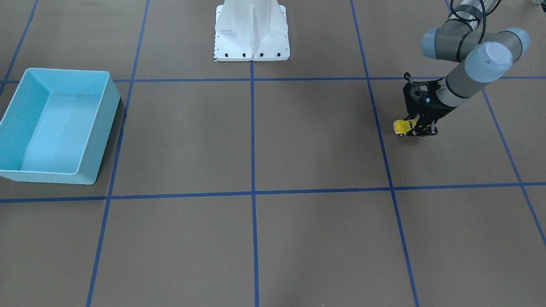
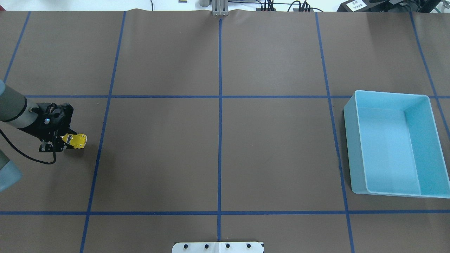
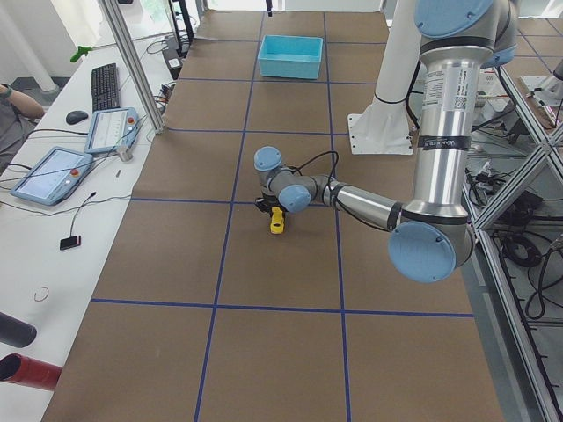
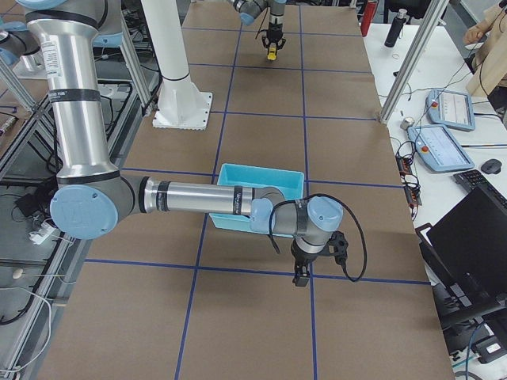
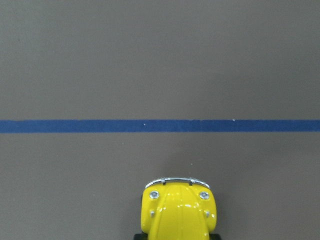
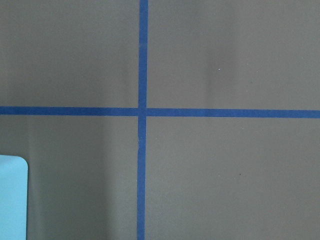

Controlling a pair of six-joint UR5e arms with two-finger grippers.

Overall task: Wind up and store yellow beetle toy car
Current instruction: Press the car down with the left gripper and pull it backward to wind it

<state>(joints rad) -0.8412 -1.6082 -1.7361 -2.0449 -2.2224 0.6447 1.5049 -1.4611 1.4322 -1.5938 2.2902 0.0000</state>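
The yellow beetle toy car (image 1: 402, 126) sits low at the brown table, its nose sticking out of my left gripper (image 1: 418, 129), which is shut on its rear half. In the overhead view the car (image 2: 76, 140) is at the far left with the gripper (image 2: 59, 143) behind it. The left wrist view shows the car's front (image 5: 178, 210) at the bottom middle, facing a blue tape line. My right gripper (image 4: 299, 277) shows clearly only in the exterior right view, low over the table beside the blue bin (image 4: 261, 180). It is open.
The light blue bin (image 2: 351, 147) stands empty at the overhead view's right, far from the car; it also shows in the front-facing view (image 1: 102, 123). The white robot base (image 1: 251, 34) is at the table's robot side. Blue tape lines cross the brown table.
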